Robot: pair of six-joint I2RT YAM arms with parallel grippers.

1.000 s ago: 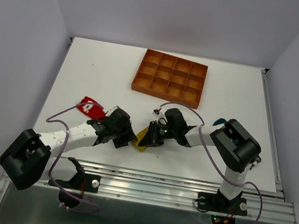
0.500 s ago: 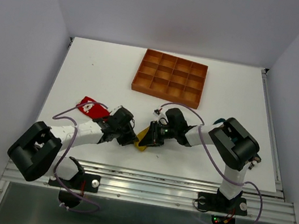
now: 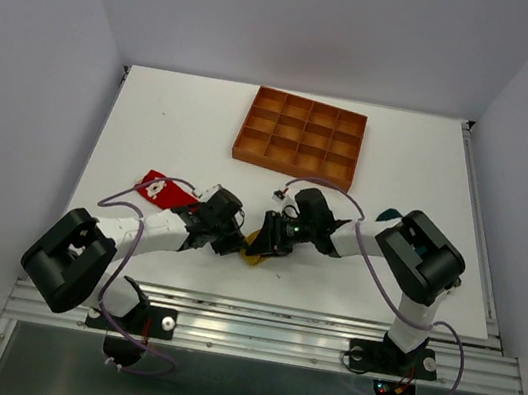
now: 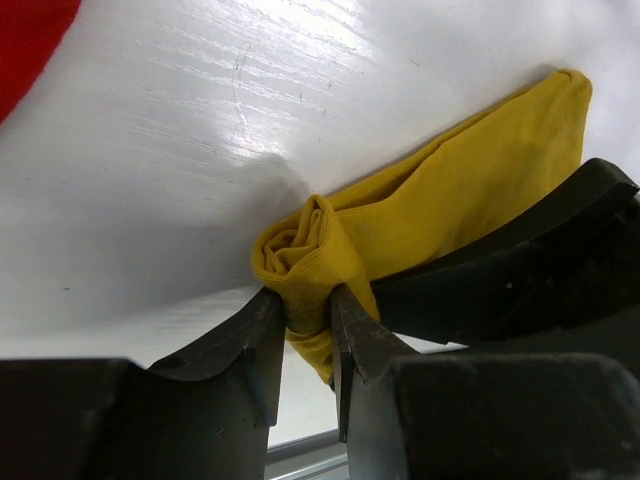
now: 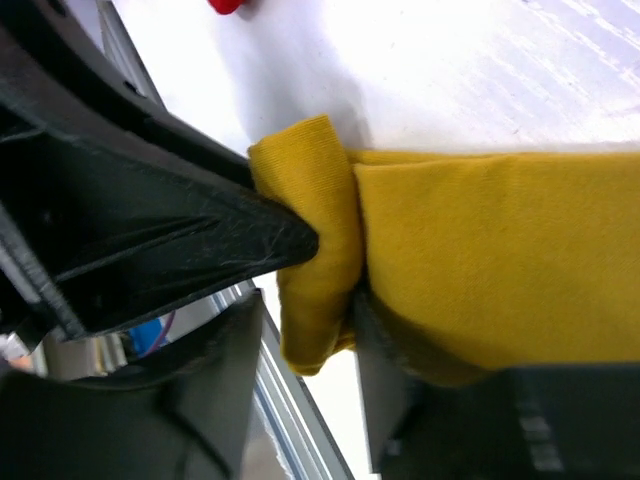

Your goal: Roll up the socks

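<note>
Rolling the yellow sock (image 4: pixel 440 215) is the step in hand, and it looks about half done. At the near edge of the table (image 3: pixel 402 160), around 6 o'clock in the top view, the two arms meet over this one sock. The left gripper (image 4: pixel 306 318) has its fingers nearly closed, pinching the coiled end of the sock between their tips. The unrolled length runs off toward 2 o'clock in the left wrist view and passes under a finger of the right gripper (image 5: pixel 305 360). In its own wrist view, that gripper's jaws stand a little wider than the fold between them. One finger lies against the cloth and a sliver of table shows at the other, so I judge it is steadying the sock, not clamping it. The next move probably calls for the left wrist to turn the coil further along the flat length while the right side keeps the cloth taut, then gives way as the roll reaches it. If the pinch slackens, the coil could spring open. Compared with a second ago, the left gripper has moved toward 3 o'clock, closer to the right one, its arm has swung round with it, and less yellow shows between them from above. The right gripper has hardly shifted. Further back, at 10 o'clock from the left gripper, the red sock (image 3: pixel 157 187) lies flat and not yet rolled. At 12 o'clock the gridded tray (image 3: pixel 289 166) sits well apart from the work.
</note>
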